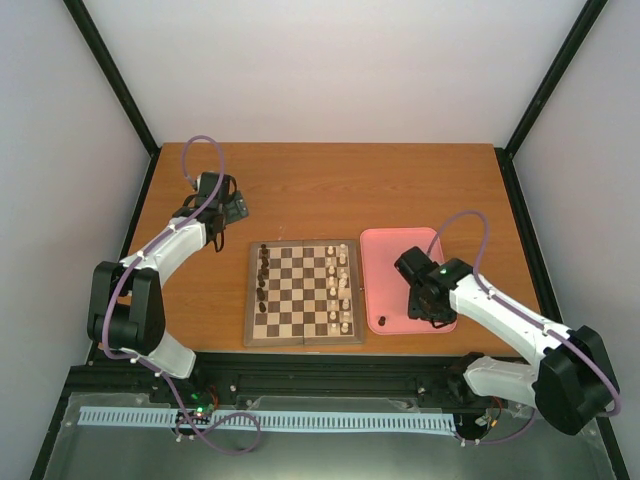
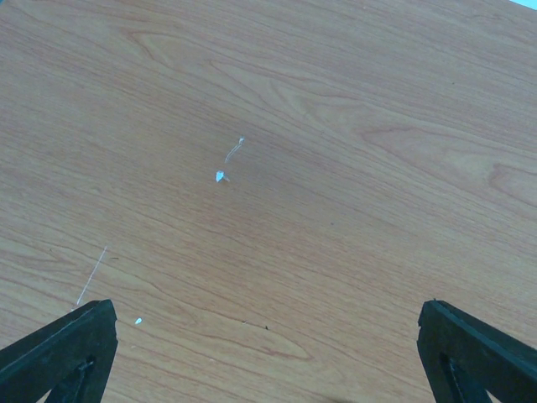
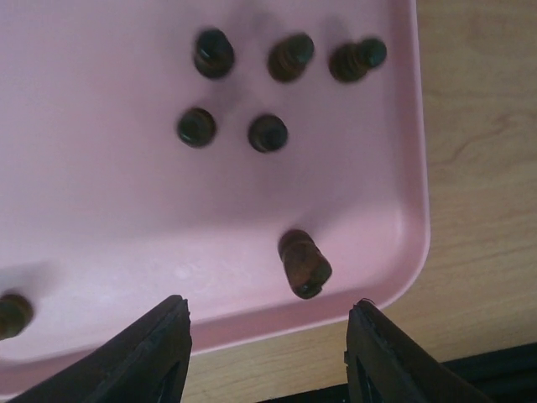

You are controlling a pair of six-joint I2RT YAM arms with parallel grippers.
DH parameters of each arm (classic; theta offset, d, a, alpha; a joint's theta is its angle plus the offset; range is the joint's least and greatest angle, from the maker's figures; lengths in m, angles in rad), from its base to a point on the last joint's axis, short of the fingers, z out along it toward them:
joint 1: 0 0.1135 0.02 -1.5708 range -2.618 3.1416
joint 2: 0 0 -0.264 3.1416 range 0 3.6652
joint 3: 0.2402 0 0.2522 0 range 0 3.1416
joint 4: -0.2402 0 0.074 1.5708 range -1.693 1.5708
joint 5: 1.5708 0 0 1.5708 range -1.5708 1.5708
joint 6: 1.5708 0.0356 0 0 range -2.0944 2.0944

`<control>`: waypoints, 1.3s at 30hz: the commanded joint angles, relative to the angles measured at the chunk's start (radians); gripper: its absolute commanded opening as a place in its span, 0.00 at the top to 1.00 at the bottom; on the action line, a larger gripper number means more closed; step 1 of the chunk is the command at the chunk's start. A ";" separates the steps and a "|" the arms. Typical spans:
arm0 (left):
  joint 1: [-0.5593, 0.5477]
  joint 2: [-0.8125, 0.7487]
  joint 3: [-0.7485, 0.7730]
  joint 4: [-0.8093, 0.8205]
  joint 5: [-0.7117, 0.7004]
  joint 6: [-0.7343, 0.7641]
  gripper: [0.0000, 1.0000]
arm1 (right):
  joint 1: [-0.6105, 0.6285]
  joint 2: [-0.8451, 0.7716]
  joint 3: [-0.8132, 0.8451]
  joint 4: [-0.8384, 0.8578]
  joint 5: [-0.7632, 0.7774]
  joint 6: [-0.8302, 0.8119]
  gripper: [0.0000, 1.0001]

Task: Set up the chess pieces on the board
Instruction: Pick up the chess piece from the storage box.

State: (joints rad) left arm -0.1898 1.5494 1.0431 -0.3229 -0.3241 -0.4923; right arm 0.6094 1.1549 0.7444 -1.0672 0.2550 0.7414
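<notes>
Your desk [image 1: 400, 190] carried the board [image 1: 300, 342] at the centre of the top view, with the pink tray [image 1: 395, 245] just beside its right edge. Your left end effector [image 2: 264, 336] hung wide open and empty over bare desk at the upper left. Your right end effector [image 3: 268, 315] hovered over the tray's near corner, jaws roughly half apart, gripping nothing.

Cream pieces [image 1: 340, 285] stood along the board's right side, and some chess pieces [image 1: 263, 280] lined its left edge, so I'd call the job partway done.

At least seven more waited in the tray. There was a cluster of five [image 3: 268, 133] near the top of the wrist view, an upright piece [image 3: 302, 264] just ahead of the jaws, and an edge piece [image 3: 13, 312] at far left.
</notes>
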 commanded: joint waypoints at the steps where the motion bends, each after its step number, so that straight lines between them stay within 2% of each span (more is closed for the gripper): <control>1: -0.007 -0.015 0.031 -0.001 0.005 0.021 0.00 | -0.061 0.008 -0.040 0.027 -0.082 0.001 0.49; 11: -0.007 -0.008 0.035 -0.001 -0.001 0.026 0.00 | -0.115 0.043 -0.036 0.060 -0.034 0.031 0.58; 22: -0.007 -0.005 0.034 -0.002 -0.006 0.028 0.00 | -0.215 0.095 -0.094 0.116 -0.155 0.014 0.60; 31: -0.006 0.006 0.038 -0.001 -0.010 0.028 0.00 | -0.241 0.101 -0.091 0.137 -0.149 0.000 0.63; 39: -0.007 0.012 0.040 0.000 -0.012 0.027 0.00 | -0.247 0.100 -0.102 0.146 -0.152 -0.003 0.70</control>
State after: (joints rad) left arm -0.1902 1.5494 1.0431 -0.3229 -0.3229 -0.4808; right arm 0.3725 1.2594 0.6506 -0.9321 0.1059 0.7395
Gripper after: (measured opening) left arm 0.997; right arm 0.320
